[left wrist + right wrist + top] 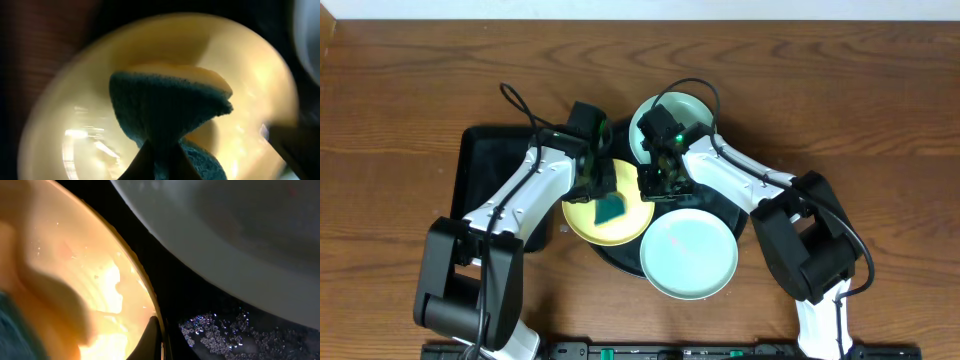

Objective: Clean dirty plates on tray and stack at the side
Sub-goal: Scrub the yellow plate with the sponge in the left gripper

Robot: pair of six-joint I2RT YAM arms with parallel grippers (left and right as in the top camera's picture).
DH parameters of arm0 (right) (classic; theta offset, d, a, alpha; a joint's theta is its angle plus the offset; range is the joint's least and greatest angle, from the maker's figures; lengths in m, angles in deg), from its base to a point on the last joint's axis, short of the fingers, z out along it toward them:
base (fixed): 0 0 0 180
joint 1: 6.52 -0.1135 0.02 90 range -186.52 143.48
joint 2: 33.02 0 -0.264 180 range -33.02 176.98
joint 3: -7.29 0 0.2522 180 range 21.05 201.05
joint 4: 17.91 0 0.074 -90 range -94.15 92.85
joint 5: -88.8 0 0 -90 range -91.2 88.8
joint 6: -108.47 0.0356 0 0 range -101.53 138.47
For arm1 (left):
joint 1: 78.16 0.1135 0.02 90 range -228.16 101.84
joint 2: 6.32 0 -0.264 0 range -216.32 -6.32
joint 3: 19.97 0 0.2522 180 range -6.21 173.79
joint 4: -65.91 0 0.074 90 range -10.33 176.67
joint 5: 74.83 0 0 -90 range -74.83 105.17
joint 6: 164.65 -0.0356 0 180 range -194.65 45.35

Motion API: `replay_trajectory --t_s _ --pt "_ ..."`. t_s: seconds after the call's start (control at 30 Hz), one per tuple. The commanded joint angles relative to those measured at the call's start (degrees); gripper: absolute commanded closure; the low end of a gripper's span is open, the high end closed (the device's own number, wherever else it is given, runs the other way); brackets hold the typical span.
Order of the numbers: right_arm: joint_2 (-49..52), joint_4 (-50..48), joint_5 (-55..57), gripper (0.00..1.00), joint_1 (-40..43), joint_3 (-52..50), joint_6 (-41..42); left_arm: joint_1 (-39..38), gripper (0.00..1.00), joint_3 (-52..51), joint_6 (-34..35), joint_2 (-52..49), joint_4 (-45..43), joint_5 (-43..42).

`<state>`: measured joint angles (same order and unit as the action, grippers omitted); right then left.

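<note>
Left end effector (pixel 159 162) clamps sponge (pixel 165 110) on yellow plate (pixel 250 75), right end effector (pixel 156 340) pinches its rim; mint plates (pixel 688 255) wait, nothing stacked.

The large round black tray (pixel 620 256) is seen flat beneath three small round plates, with wet speckles on its bare surface. The pale yellow plate (pixel 590 222), glossy, is laid over the tray's left edge. The front mint green plate (pixel 688 254) overhangs the near rim, while the rear mint green plate (pixel 692 108) is partly hidden at the far side.
</note>
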<state>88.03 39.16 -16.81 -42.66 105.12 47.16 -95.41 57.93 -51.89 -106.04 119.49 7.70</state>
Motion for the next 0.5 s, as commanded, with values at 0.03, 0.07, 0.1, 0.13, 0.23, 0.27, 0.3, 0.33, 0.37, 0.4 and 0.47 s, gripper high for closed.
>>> replay_trajectory --t_s 0.03,0.07,0.1,0.13,0.23,0.27,0.3,0.33,0.37,0.4,0.47 --pt "0.3 0.7 4.7 0.99 0.7 -0.5 0.0 0.2 0.92 2.4 5.4 -0.6 3.2 18.7" --pt "0.3 0.7 4.7 0.99 0.7 -0.5 0.0 0.2 0.93 3.6 5.4 -0.6 4.8 20.0" --pt "0.3 0.7 4.7 0.99 0.7 -0.5 0.0 0.2 0.92 5.1 5.4 -0.6 6.6 20.9" --pt "0.3 0.6 4.7 0.99 0.7 -0.5 0.0 0.2 0.93 7.2 5.3 -0.6 8.8 21.1" --pt "0.3 0.7 4.7 0.98 0.7 -0.5 0.0 0.2 0.93 12.7 5.3 -0.5 14.1 21.0" --pt "0.3 0.7 4.7 0.98 0.7 -0.5 0.0 0.2 0.93 14.6 5.3 -0.5 16.0 20.8" --pt "0.3 0.8 4.7 0.97 0.7 -0.5 0.0 0.2 0.93 16.6 4.9 -0.5 18.0 20.3" --pt "0.3 0.9 4.7 0.96 0.7 -0.5 0.0 0.5 0.92 18.9 4.0 -0.5 20.1 19.6" --pt "0.3 0.9 4.7 0.95 0.7 -0.5 0.0 0.8 0.93 20.7 3.1 -0.5 21.7 18.9" --pt "0.4 0.9 4.7 0.93 0.7 -0.5 0.0 1.2 0.93 22.3 2.1 -0.5 23.1 18.0" --pt "0.4 0.8 4.7 0.83 0.7 -0.5 0.0 2.6 0.92 25.6 0.3 -0.5 26.1 16.9"
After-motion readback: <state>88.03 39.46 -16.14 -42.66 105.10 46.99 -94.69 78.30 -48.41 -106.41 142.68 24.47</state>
